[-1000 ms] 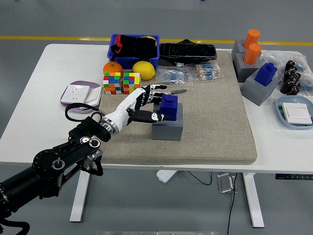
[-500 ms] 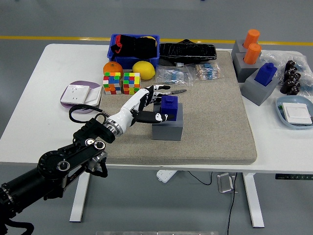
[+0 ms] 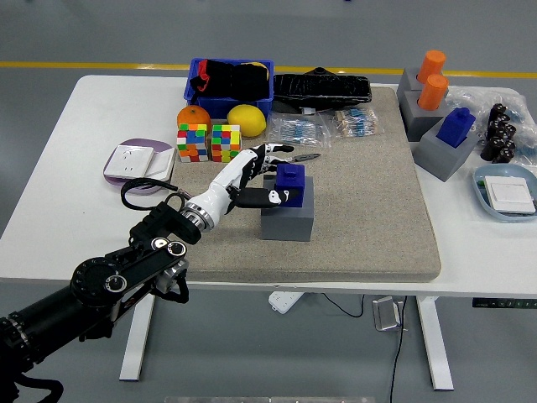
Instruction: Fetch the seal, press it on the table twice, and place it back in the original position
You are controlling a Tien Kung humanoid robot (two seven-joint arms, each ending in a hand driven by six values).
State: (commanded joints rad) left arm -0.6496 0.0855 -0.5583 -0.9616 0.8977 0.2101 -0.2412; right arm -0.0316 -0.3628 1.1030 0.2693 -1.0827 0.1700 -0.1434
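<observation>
Head view shows the left hand point(image 3: 258, 175) with fingers point(image 3: 270, 197) closed around the blue block-shaped seal point(image 3: 290, 182) seated in its grey square holder point(image 3: 288, 217) on the tan mat point(image 3: 369, 210).

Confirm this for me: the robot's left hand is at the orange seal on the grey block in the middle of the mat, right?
Not quite. The head view shows the left hand at a blue seal, not an orange one, on the grey block in the middle of the mat.

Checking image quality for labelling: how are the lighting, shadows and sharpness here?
Head view: even, soft light; no glare on the table; faint shadow beside the grey block; the left hand and blue seal are sharp, no motion blur.
</observation>
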